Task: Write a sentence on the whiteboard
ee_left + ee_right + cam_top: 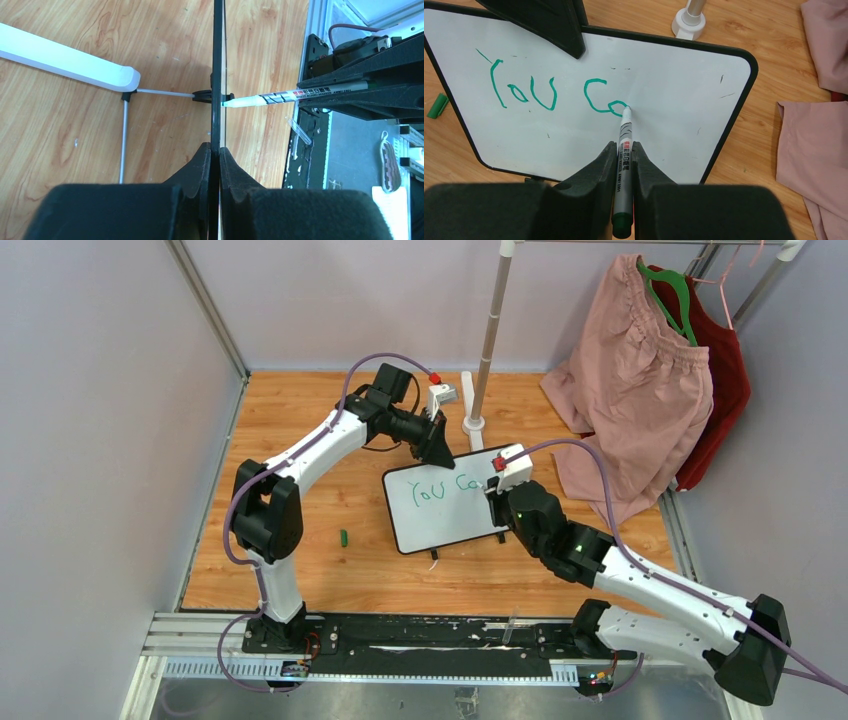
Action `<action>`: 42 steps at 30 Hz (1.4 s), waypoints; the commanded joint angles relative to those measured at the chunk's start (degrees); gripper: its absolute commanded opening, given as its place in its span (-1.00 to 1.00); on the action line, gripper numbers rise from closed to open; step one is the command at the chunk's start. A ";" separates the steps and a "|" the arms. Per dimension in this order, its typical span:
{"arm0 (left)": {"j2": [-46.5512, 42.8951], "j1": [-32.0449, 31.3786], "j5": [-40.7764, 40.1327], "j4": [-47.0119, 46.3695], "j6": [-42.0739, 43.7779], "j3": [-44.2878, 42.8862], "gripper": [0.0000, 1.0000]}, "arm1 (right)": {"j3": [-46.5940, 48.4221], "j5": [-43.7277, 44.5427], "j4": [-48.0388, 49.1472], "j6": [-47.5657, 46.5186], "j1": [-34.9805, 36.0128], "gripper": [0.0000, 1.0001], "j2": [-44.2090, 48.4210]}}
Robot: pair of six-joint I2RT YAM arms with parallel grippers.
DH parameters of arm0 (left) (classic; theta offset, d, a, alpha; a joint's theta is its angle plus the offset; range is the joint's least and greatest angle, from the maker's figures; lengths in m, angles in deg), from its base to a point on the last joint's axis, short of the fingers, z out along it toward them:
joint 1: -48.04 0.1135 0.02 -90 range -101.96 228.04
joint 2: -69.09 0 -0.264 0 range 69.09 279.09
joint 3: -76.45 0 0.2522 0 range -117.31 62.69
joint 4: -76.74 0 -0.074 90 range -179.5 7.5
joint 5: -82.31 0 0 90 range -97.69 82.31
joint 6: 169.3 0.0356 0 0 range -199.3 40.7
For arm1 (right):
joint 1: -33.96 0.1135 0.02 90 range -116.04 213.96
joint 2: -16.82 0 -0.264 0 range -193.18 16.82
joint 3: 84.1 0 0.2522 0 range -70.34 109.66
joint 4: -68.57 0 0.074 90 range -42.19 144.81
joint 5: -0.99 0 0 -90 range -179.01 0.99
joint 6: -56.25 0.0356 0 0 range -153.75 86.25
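The whiteboard (440, 520) stands tilted in the middle of the wooden floor. My left gripper (437, 452) is shut on its top edge; in the left wrist view the board (217, 75) is edge-on between the closed fingers of that gripper (216, 150). My right gripper (624, 145) is shut on a grey whiteboard marker (625, 127), whose tip touches the board. The sentence (549, 92) reads "You C" in green, plus a partly drawn round letter at the marker tip. The marker (280, 96) also shows in the left wrist view, pressing on the board's face.
A green marker cap (344, 537) lies on the floor left of the board. A clothes rack pole and its base (474, 425) stand just behind the board. Pink (630, 390) and red (725, 380) garments hang at the right, the pink one reaching the floor. Grey walls enclose the area.
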 commanded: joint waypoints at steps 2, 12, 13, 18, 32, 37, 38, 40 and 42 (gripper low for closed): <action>-1.85 -0.32 -0.09 1.00 -0.11 0.89 -1.00 | 1.50 1.42 0.94 -0.87 -1.08 -1.00 -0.26; -2.02 -0.32 -0.21 0.91 -0.11 0.87 -1.00 | -1.07 0.90 -0.91 0.66 -1.08 -1.00 2.24; -2.02 -0.32 -0.22 0.89 -0.13 0.87 -1.00 | -1.28 0.88 -1.12 0.75 -1.10 -1.00 2.47; -1.93 -0.32 -0.18 0.87 -0.20 0.75 -1.00 | -1.69 0.80 -1.88 1.16 -1.11 -1.00 3.36; -1.84 -0.32 -0.06 0.82 -0.31 0.76 -1.00 | -0.26 1.56 0.20 0.30 -1.40 -1.00 6.03; -1.85 -0.41 -0.07 0.80 -0.30 0.83 -1.00 | -0.11 1.47 2.02 0.77 -2.05 -1.00 4.68; -1.84 -0.41 -0.09 0.80 -0.29 0.88 -1.00 | -0.04 1.42 2.44 0.82 -2.14 -1.00 4.35; -1.84 -0.36 -0.10 0.80 -0.28 0.88 -1.00 | 0.06 1.11 3.25 0.87 -2.38 -1.00 4.00; -1.84 -0.47 -0.12 0.85 -0.24 0.84 -1.00 | 0.43 0.85 3.30 0.75 -2.58 -1.00 3.40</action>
